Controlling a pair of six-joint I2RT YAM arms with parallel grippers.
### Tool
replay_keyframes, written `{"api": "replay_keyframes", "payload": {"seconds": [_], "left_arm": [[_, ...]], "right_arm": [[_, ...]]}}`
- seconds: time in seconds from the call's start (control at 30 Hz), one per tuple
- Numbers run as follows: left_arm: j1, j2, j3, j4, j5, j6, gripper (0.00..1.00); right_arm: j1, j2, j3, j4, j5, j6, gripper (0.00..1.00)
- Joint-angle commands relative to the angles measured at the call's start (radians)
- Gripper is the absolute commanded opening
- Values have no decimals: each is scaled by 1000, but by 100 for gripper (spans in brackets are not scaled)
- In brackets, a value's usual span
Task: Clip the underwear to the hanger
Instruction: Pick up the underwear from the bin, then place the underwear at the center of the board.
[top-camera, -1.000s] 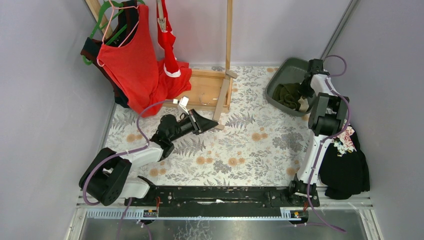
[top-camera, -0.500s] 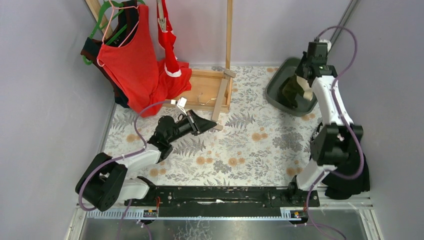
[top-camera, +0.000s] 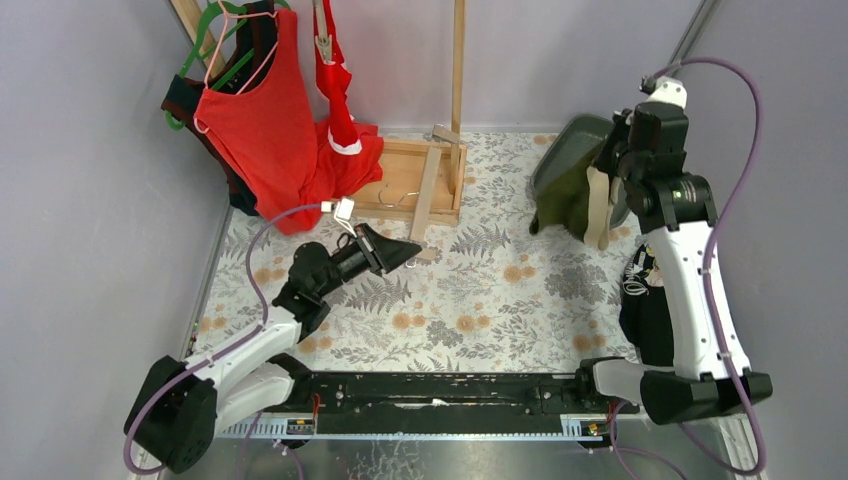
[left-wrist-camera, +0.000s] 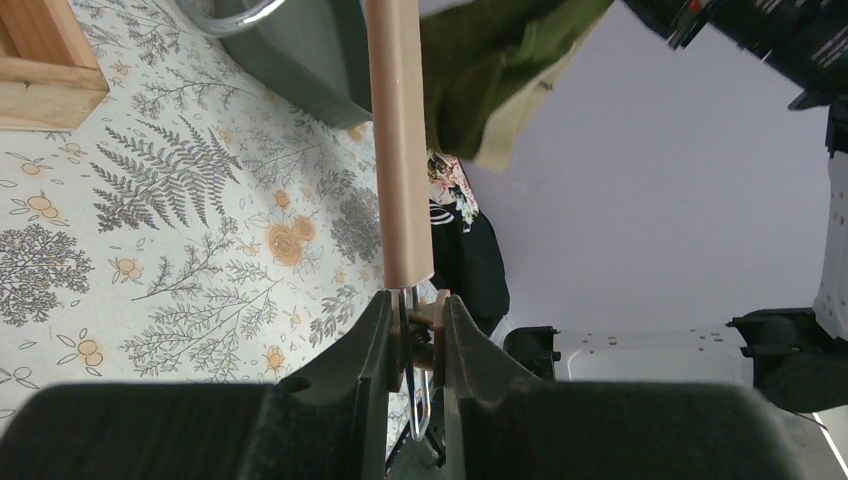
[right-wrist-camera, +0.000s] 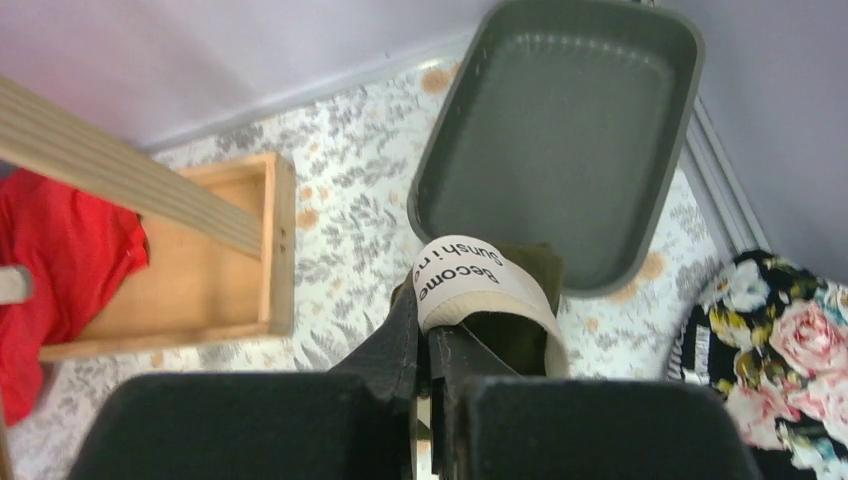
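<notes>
1. The olive briefs (top-camera: 562, 195) now dangle at the upper right. They hang clear of the grey bin (top-camera: 572, 135) they were still leaving half a second ago, and my right arm has risen with them.
2. The hanger (top-camera: 432, 190) has swung slightly left, over the wooden crate (top-camera: 395, 165).
3. A floral tablecloth (top-camera: 500, 300) covers the table between pale lilac walls. The red briefs (top-camera: 337, 100) hang at the upper left.
4. My right gripper (right-wrist-camera: 425, 345) is pinched tight on the cream waistband. My left gripper (left-wrist-camera: 415, 320) is squeezed onto the clip at the hanger's end.

Olive-green briefs (top-camera: 560, 195) with cream waistband (top-camera: 597, 208); table (top-camera: 500, 300) fern-and-flower patterned.
</notes>
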Motion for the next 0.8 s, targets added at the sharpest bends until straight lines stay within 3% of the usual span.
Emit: {"api": "replay_keyframes", "payload": {"seconds": [0.0, 0.2, 0.37, 0.4, 0.5, 0.6, 0.7, 0.77], "left_arm": [[6, -63, -16, -38, -23, 40, 0], [6, -87, -28, -55, -32, 44, 0], [6, -60, -32, -38, -41, 43, 0], [6, -50, -33, -32, -41, 40, 0], [6, -17, -34, -12, -42, 38, 0], [7, 9, -30, -4, -42, 38, 0], [6, 23, -29, 3, -53, 44, 0], [6, 40, -23, 9, -54, 49, 0]], "right_arm": [[27, -74, -104, -86, -57, 9, 0], [118, -61, -267, -21, -137, 38, 1], [241, 140, -297, 97, -172, 48, 5], [257, 195, -273, 120, -188, 36, 12], [273, 331, -207, 245, -206, -12, 46], [272, 359, -159, 297, -174, -43, 78], [272, 278, -226, 381, -179, -51, 92], [272, 234, -260, 359, -166, -63, 92]]}}
